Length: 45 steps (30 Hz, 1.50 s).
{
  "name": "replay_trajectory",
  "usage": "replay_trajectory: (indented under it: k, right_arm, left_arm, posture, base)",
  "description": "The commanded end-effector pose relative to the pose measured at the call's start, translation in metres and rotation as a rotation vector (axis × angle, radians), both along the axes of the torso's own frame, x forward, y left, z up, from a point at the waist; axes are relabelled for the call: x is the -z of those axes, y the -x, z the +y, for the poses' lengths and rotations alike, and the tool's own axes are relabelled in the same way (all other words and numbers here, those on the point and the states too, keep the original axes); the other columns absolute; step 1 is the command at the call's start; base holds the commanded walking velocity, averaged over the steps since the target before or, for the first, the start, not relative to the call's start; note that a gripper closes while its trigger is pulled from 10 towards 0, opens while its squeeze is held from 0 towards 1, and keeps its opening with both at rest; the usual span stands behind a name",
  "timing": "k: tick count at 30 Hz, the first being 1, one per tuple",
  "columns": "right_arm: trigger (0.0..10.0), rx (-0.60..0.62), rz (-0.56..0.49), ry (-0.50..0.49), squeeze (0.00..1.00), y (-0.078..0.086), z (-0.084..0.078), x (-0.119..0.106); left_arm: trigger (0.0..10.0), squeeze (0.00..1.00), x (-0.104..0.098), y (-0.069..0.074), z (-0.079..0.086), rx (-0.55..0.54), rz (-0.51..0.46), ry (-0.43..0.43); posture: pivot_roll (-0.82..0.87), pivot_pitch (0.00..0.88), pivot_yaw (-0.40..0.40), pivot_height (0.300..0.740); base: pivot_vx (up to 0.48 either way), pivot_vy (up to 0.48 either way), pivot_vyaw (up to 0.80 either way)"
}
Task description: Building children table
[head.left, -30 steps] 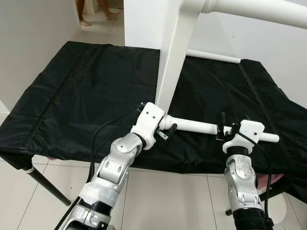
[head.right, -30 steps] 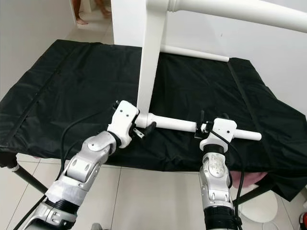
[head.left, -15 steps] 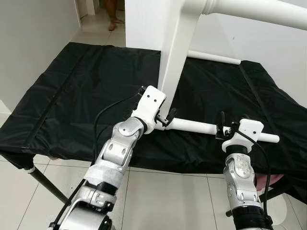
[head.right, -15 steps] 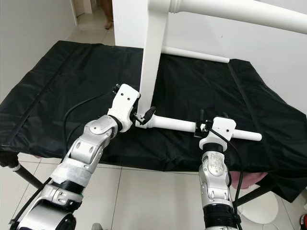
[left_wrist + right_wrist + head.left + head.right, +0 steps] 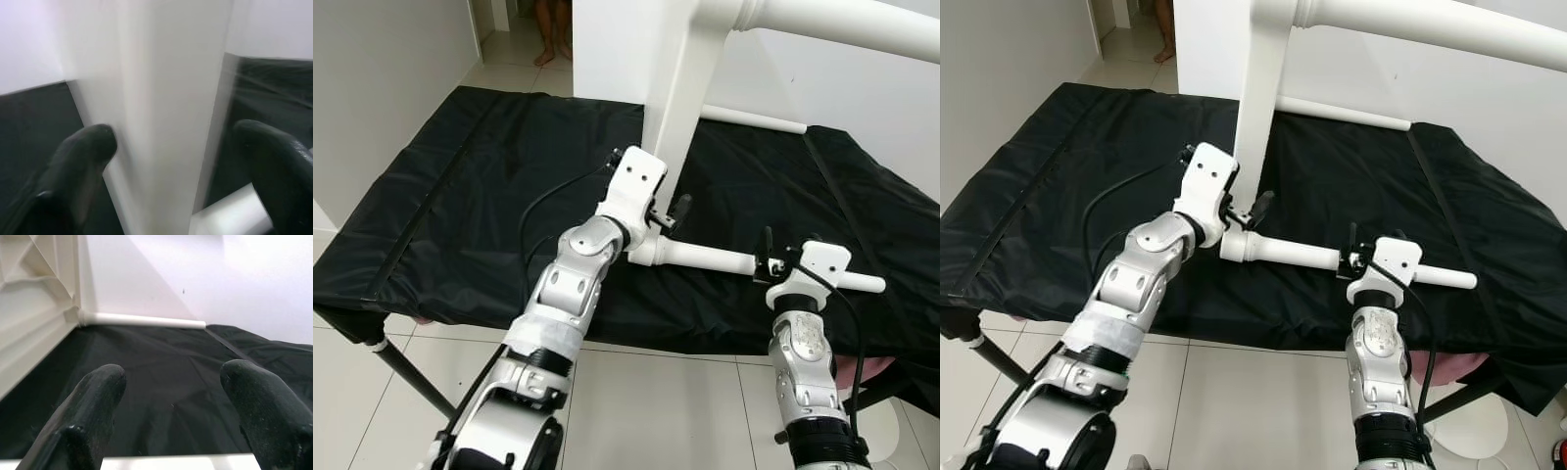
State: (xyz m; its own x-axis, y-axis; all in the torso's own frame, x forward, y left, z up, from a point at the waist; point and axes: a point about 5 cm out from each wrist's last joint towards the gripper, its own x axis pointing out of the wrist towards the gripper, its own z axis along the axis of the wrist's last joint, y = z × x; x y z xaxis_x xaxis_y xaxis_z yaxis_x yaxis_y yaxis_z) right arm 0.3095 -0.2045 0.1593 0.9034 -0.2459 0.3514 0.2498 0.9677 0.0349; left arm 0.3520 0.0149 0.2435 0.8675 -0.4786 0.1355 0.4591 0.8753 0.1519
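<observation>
Your left claw [image 5: 668,213] has climbed off the leg [image 5: 705,258] to straddle the tabletop [image 5: 677,108] edge, fingers wide. Right claw [image 5: 766,266] wide, leg beneath. Stiff, probably slippery panel: grip its edge squarely.

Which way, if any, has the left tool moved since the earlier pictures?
Yes. The left tool has moved up and away from the robot, off the white leg, to straddle the upright table edge.

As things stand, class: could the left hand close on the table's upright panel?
Probably yes. The left hand is open with its fingers straddling the white upright panel; nothing lies between them.
</observation>
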Motion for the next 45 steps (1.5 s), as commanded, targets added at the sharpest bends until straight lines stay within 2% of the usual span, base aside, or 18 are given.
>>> replay_trajectory:
  k: [1, 7, 12, 16, 27, 30, 39, 45]
  right_arm:
    - [10.0, 0.019, 0.011, 0.001, 0.00, 0.000, -0.004, 0.002]
    - [10.0, 0.020, 0.013, 0.003, 0.00, 0.001, -0.002, 0.003]
    - [10.0, 0.025, 0.016, 0.003, 0.00, 0.002, -0.002, 0.005]
    - [10.0, 0.035, 0.022, -0.002, 0.00, 0.003, -0.003, 0.008]
    - [10.0, 0.033, 0.030, -0.006, 0.00, 0.002, 0.000, 0.009]
    - [10.0, 0.034, 0.036, -0.008, 0.00, 0.002, 0.001, 0.011]
    - [10.0, 0.039, 0.039, -0.009, 0.00, 0.002, 0.002, 0.012]
    - [10.0, 0.047, 0.044, -0.013, 0.00, 0.003, 0.002, 0.014]
  left_arm:
    - [10.0, 0.00, -0.004, -0.001, -0.006, -0.082, 0.012, 0.063]
    - [10.0, 0.00, -0.006, 0.001, -0.020, -0.039, 0.031, 0.122]
    - [10.0, 0.00, -0.011, 0.000, -0.024, -0.058, 0.026, 0.129]
    - [10.0, 0.00, -0.021, 0.002, -0.037, -0.061, -0.006, 0.137]
    - [10.0, 0.00, -0.032, 0.002, -0.046, -0.071, -0.033, 0.159]
    - [10.0, 0.00, -0.038, 0.003, -0.050, -0.097, -0.070, 0.150]
    - [10.0, 0.00, -0.048, -0.002, -0.050, -0.188, -0.093, 0.160]
    - [10.0, 0.00, -0.053, -0.008, -0.045, -0.243, -0.072, 0.205]
  posture:
    - [0.08, 0.076, -0.059, 0.740]
    - [0.07, 0.085, -0.052, 0.740]
    - [0.07, 0.089, -0.045, 0.740]
    - [0.07, 0.093, -0.038, 0.740]
    - [0.07, 0.104, -0.034, 0.740]
    - [0.08, 0.108, -0.032, 0.740]
    - [0.07, 0.109, -0.023, 0.740]
    - [0.07, 0.109, -0.015, 0.740]
  base:
    - [0.000, 0.000, 0.00]
    - [0.000, 0.000, 0.00]
    - [0.000, 0.000, 0.00]
    - [0.000, 0.000, 0.00]
    - [0.000, 0.000, 0.00]
    - [0.000, 0.000, 0.00]
    - [0.000, 0.000, 0.00]
    - [0.000, 0.000, 0.00]
